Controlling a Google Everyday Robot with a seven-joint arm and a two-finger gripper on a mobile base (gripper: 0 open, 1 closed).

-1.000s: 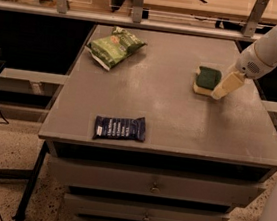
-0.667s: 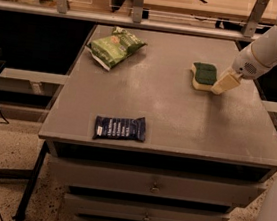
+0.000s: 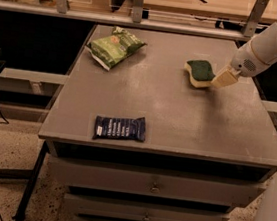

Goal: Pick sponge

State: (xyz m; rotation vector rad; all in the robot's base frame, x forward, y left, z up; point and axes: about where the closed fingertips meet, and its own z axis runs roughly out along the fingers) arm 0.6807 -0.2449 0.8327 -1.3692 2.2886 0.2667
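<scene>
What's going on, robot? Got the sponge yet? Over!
Gripper at right end of the sponge, far right of table. Sponge on table, green side up. Nothing in the way: green snack bag, blue packet well clear.

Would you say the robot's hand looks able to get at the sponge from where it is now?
Probably yes. The hand is right beside the sponge, low over the table, with nothing between them. The green bag and the blue packet lie well away from both.

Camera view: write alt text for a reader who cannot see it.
The robot's beige claw is at the right side of a small green-topped yellow sponge on a grey table. A crinkled green snack bag lies back left, a dark blue packet front left.
</scene>
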